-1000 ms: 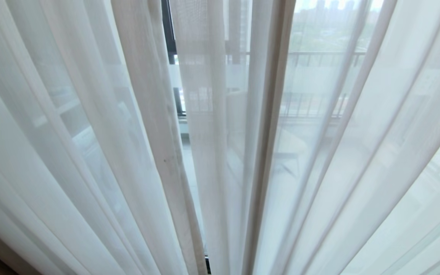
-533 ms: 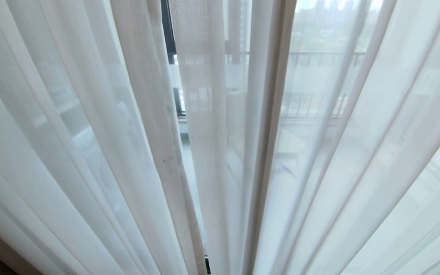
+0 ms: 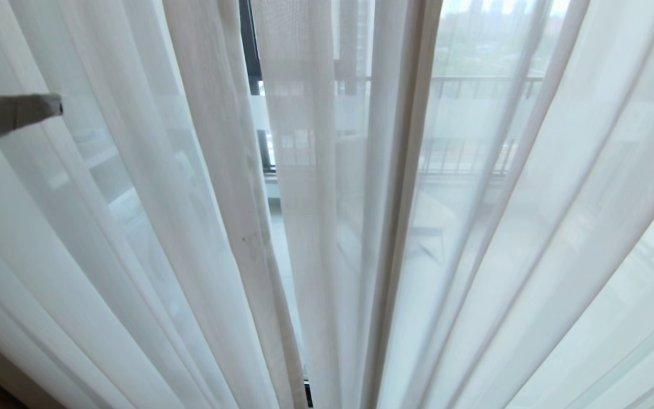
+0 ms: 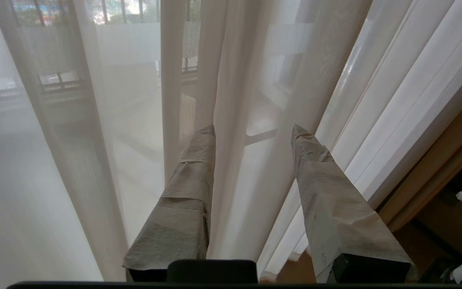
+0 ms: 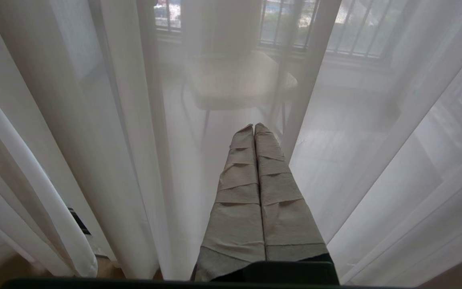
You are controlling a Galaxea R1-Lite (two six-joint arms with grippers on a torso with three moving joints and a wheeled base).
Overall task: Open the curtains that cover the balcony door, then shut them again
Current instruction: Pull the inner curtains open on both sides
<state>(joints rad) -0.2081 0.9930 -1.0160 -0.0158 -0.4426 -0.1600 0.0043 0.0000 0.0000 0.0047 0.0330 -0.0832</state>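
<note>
The curtains [image 3: 327, 227] hang drawn across the door [image 3: 249, 51], so opening has not started and both steps remain. The left end effector [image 4: 253, 130] reaches toward the sheer folds with fingers apart, holding nothing. The right end effector [image 5: 254, 126] hangs before the sheer, fingers pressed together.

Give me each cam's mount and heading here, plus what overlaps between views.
Head view: on the robot's head, facing forward and down at the sheer curtains with the balcony door behind; one finger of the left pincer enters at the left edge.
Left wrist view: behind the left pincer, fingers apart, aimed at sheer folds.
Right wrist view: behind the right pincer, fingers together, aimed through the sheer at a chair outside.
Shared: all three see the sheer curtains and railing bars beyond.
</note>
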